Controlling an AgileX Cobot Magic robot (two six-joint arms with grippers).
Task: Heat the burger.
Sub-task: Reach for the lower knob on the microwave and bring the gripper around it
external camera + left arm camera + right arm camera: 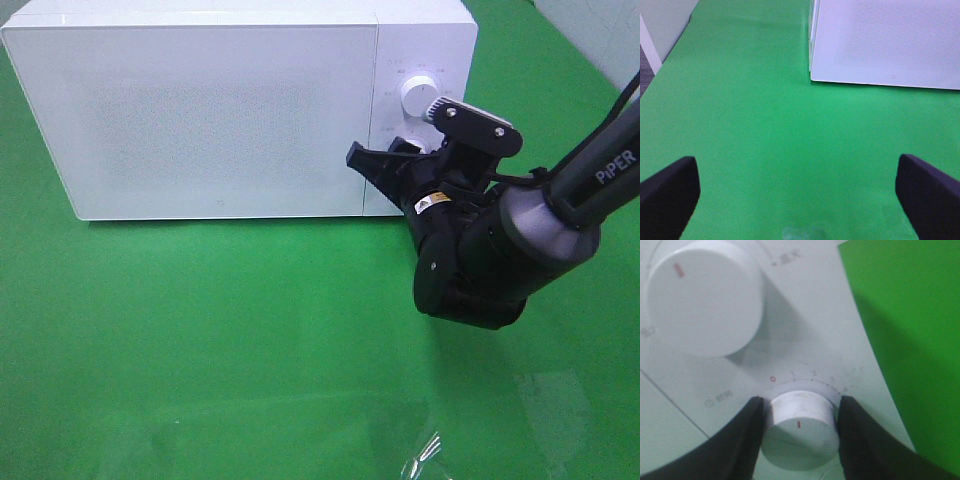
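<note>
white microwave [200, 110], door shut | upper knob [417, 93] | lower knob [799, 432] | green tabletop [200, 350]

A white box-shaped microwave oven [200, 110], its door speckled with a fine grey dot mesh, stands on a bright green cloth tabletop [200, 350]. On the oven's panel, the large white round knob [702, 300] and the smaller white round knob [799, 432] each carry a red tick (the dial scale's zero is red too). Beside that panel: the black right gripper [801, 407] and the grey-and-black arm [540, 225], lettered in white.
</note>
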